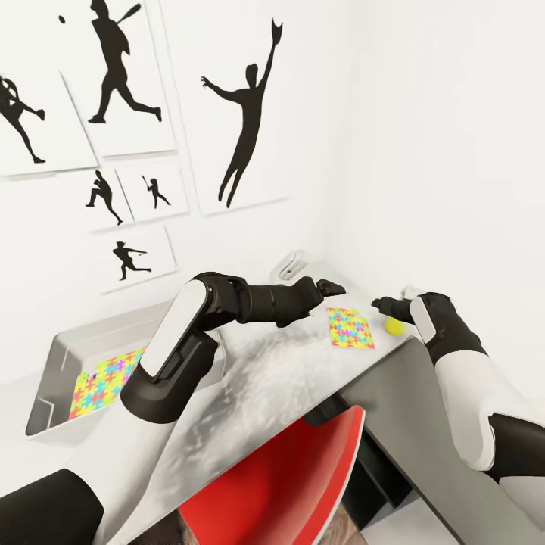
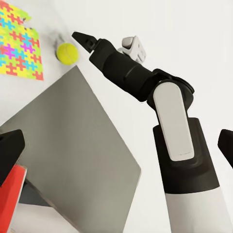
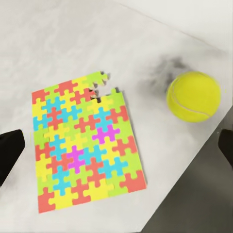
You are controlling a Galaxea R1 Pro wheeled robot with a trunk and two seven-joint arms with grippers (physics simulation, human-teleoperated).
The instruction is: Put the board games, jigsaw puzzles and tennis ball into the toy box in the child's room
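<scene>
I have one flat puzzle [image 1: 102, 381] already lying in the shallow grey toy box [image 1: 53, 362]. The second puzzle [image 3: 85, 143], thin with interlocking pieces, and the fuzzy round tennis ball [image 3: 193, 96] sit near each other on the marbled table [image 1: 265, 371]. Both my right gripper [image 1: 381, 304] and left gripper [image 1: 334, 287] hang released, holding nothing.

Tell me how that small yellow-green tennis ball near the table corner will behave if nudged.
The small yellow-green tennis ball is round, so it will probably roll. It sits near the marbled pale grey table's edge, so it could drop off. Its fuzzy surface should grip fairly well.
</scene>
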